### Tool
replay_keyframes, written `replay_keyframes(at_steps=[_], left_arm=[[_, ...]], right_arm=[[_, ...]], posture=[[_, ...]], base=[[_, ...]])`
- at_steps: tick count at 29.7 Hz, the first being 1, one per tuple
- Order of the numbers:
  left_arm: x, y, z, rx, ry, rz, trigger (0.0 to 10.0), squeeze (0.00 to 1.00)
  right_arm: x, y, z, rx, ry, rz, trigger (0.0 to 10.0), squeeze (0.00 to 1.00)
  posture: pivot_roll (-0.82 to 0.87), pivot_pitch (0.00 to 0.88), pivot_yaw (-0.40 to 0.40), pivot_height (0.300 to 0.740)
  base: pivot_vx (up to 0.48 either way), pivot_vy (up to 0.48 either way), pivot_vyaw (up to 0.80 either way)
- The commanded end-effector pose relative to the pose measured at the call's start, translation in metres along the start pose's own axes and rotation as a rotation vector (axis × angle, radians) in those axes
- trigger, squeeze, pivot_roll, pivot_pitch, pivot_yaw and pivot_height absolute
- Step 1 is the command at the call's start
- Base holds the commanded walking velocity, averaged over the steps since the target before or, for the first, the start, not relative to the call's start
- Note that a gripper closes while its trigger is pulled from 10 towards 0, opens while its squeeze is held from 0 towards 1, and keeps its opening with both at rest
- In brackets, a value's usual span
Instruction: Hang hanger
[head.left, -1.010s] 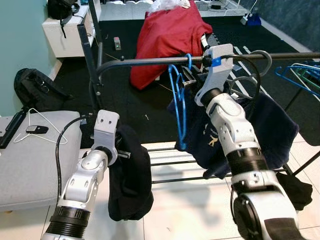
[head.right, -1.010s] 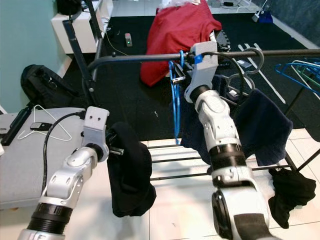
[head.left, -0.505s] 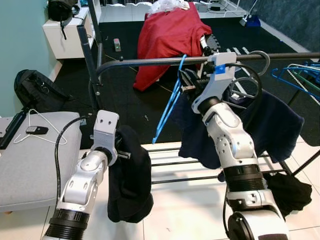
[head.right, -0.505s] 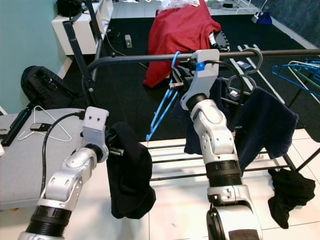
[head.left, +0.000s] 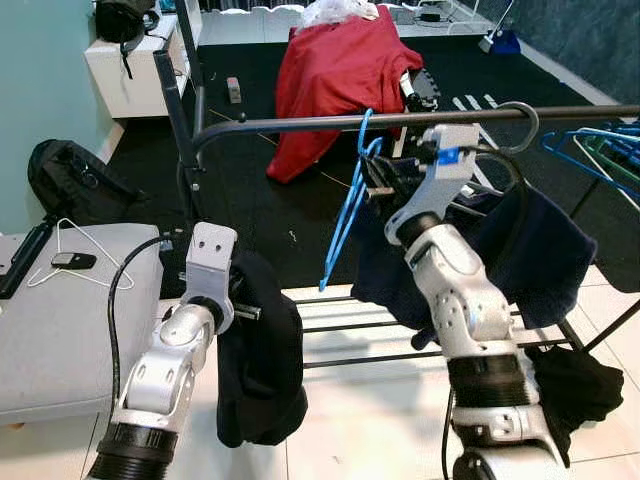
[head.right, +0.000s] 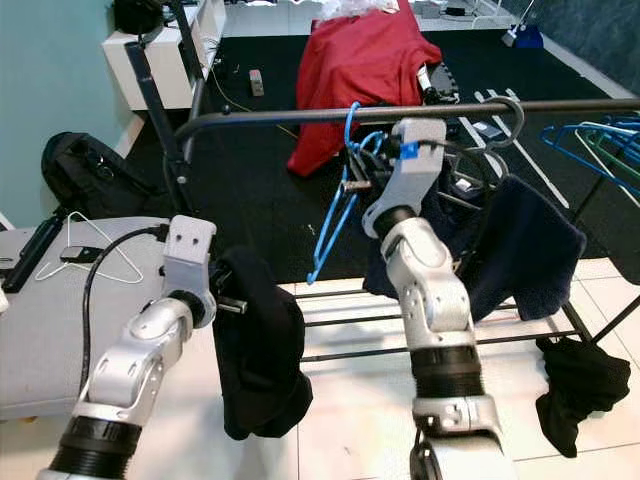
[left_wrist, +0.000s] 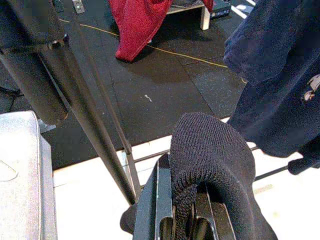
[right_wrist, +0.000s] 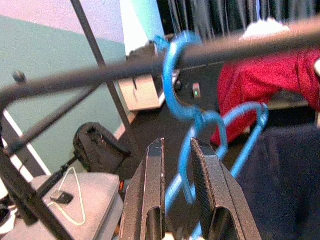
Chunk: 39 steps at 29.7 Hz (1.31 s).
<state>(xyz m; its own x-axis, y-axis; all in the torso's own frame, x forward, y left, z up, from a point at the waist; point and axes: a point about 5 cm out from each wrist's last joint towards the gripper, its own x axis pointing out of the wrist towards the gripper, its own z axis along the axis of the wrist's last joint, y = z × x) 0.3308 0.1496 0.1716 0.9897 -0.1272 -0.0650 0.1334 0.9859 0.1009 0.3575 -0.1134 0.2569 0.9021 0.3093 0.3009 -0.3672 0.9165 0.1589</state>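
A blue hanger (head.left: 345, 205) has its hook (right_wrist: 175, 85) over the dark clothes rail (head.left: 300, 124) and hangs tilted, its lower end swung out to the left. My right gripper (head.left: 378, 182) is raised just under the rail and shut on the hanger's neck; the blue wire runs between its fingers (right_wrist: 152, 185). My left gripper (left_wrist: 182, 205) is held low at the left, shut on a black knit garment (head.left: 262, 350) that drapes over it and hangs down.
A navy garment (head.left: 545, 250) hangs from the rail behind my right arm. More blue and green hangers (head.left: 600, 150) sit at the rail's right end. A red garment (head.left: 335, 70), a black bag (head.left: 75, 180), a grey bench (head.left: 60, 330) and a black cloth (head.left: 585, 375) lie around.
The blue hanger has swung from nearly vertical to a tilt. My right wrist has dropped a little below the rail. The left arm has held still.
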Motion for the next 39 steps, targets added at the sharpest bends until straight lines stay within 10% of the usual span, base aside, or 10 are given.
replay_keyframes(at_steps=[1,20,34,39], left_arm=[[-0.002,-0.001,0.000,-0.006,-0.004,0.009,10.0,0.00],[-0.005,-0.001,-0.002,-0.020,-0.009,0.037,10.0,0.00],[-0.009,0.006,-0.002,-0.044,-0.029,0.096,10.0,0.00],[-0.012,0.011,-0.003,-0.047,-0.031,0.116,10.0,0.00]], right_arm=[[-0.002,0.002,-0.003,0.004,0.013,0.002,10.0,0.00],[-0.012,0.004,-0.013,0.164,-0.004,-0.004,10.0,0.00],[-0.014,0.011,-0.019,0.051,-0.013,0.069,10.0,0.00],[-0.018,0.011,-0.025,0.243,0.023,0.030,10.0,0.00]], posture=[[-0.01,0.209,0.001,0.740],[-0.02,0.185,-0.040,0.740],[-0.02,0.172,-0.094,0.740],[-0.02,0.164,-0.100,0.740]], base=[[0.000,0.000,0.00],[0.000,0.000,0.00],[0.000,0.000,0.00],[0.000,0.000,0.00]])
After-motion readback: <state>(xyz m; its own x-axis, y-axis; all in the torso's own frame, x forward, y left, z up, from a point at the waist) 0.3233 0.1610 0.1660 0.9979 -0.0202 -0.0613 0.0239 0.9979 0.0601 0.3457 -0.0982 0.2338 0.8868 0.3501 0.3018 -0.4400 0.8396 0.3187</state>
